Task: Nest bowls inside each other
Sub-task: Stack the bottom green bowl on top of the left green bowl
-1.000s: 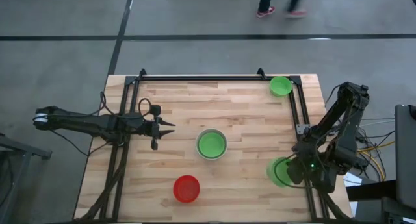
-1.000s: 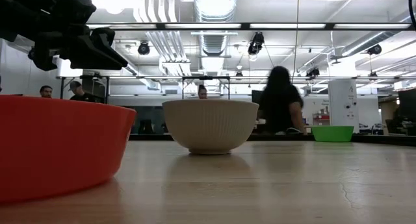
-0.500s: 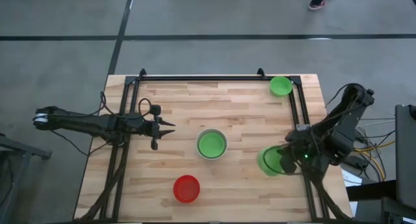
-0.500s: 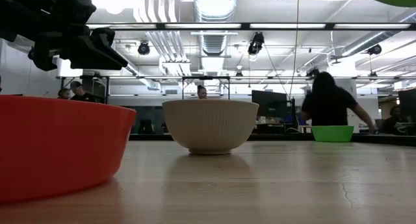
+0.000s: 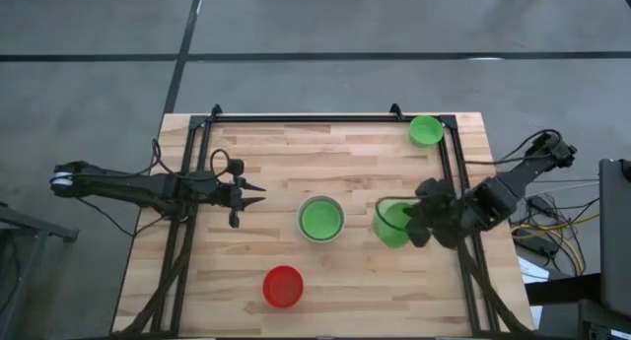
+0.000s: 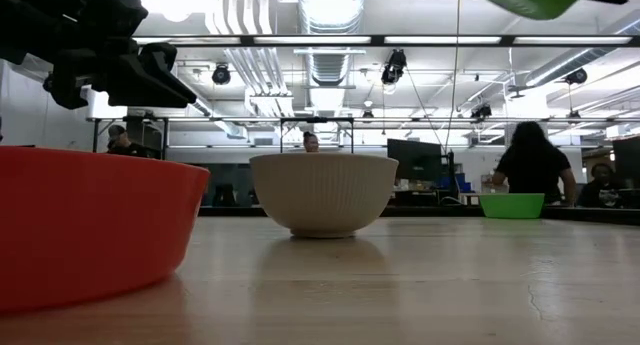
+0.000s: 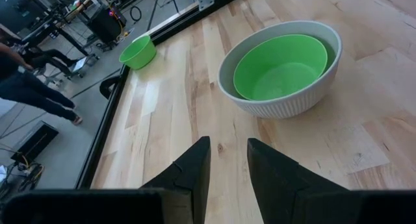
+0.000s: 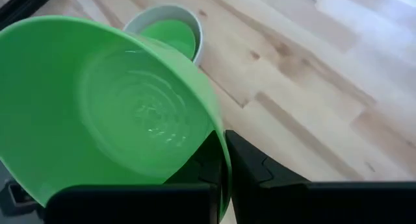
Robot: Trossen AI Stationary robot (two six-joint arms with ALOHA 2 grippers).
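**Green bowl held aloft at right of table**

The left gripper (image 5: pixel 248 194) is seen at centre left of the high view, fingers slightly parted, nothing held. A red bowl (image 5: pixel 283 286) is noted at lower centre. At centre, a white bowl (image 5: pixel 321 220) is found with a green bowl (image 5: pixel 321 219) nested inside. Just right of it, a second green bowl (image 5: pixel 390 224) is pinched by its rim in the right gripper (image 5: pixel 412 222), tilted, above the table (image 5: pixel 266 158). A third green bowl (image 5: pixel 426 131) is recorded at upper right.

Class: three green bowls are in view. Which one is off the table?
The green bowl gripped by the right end effector, tilted in the air; one green bowl sits in the off-white bowl, another stands at the far corner.
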